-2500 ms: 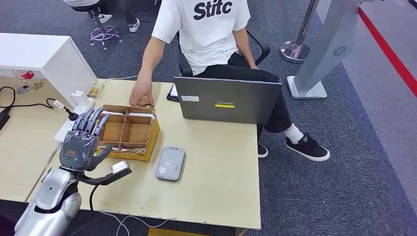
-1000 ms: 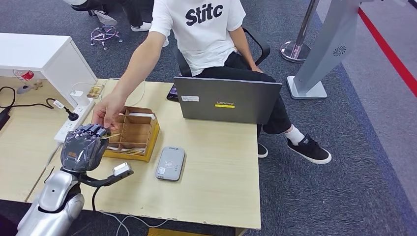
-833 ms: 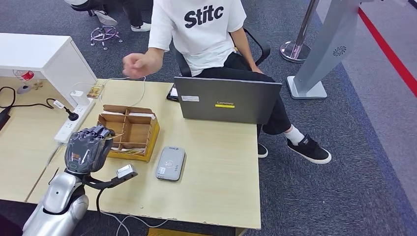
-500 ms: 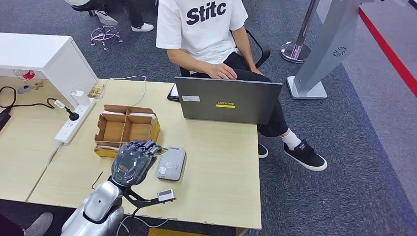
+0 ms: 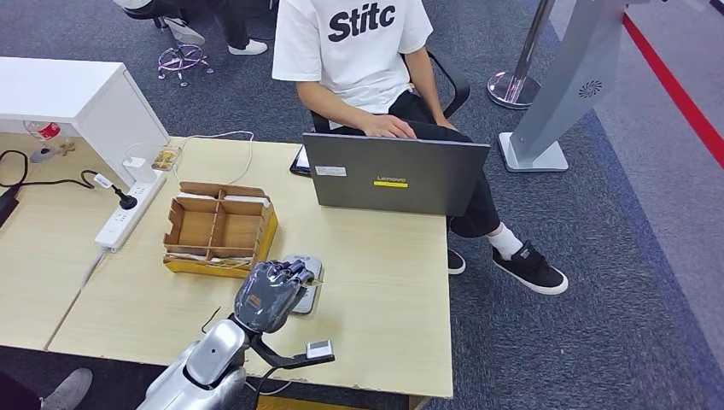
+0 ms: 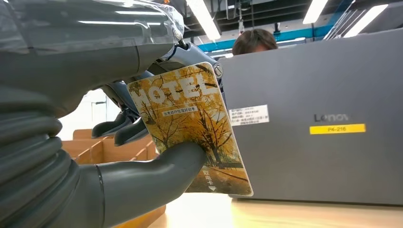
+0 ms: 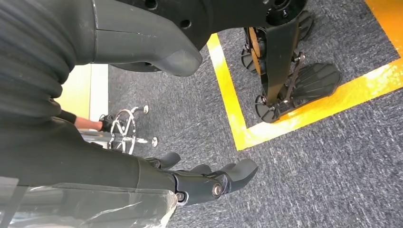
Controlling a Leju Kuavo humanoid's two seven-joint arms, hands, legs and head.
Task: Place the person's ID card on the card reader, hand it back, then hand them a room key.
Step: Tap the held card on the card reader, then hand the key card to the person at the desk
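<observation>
The left hand [image 5: 271, 295] pinches a card [image 6: 190, 128] between its thumb and fingers and hovers over the grey card reader [image 5: 309, 292] on the desk [image 5: 376, 290], just in front of the cardboard organiser [image 5: 218, 226]. To do this step well, the card should come down flat onto the reader's face, centred and parallel to it, since a tilted edge may not register; the fingers should let go only once it rests there, without nudging the reader. Whether the card already touches the reader is hard to tell, because the hand hides the gap in the head view. The right hand [image 7: 204, 183] hangs over the carpet with its fingers apart and holds nothing. The card's face reads "HOTEL" above a picture of yellow autumn trees, with small Chinese lines too fine to read with confidence. The laptop [image 5: 394, 175] lid carries the Lenovo mark and a yellow sticker reading "P4-216" in the left wrist view. The seated person [image 5: 363, 51] wears a white shirt printed "Stitc".
</observation>
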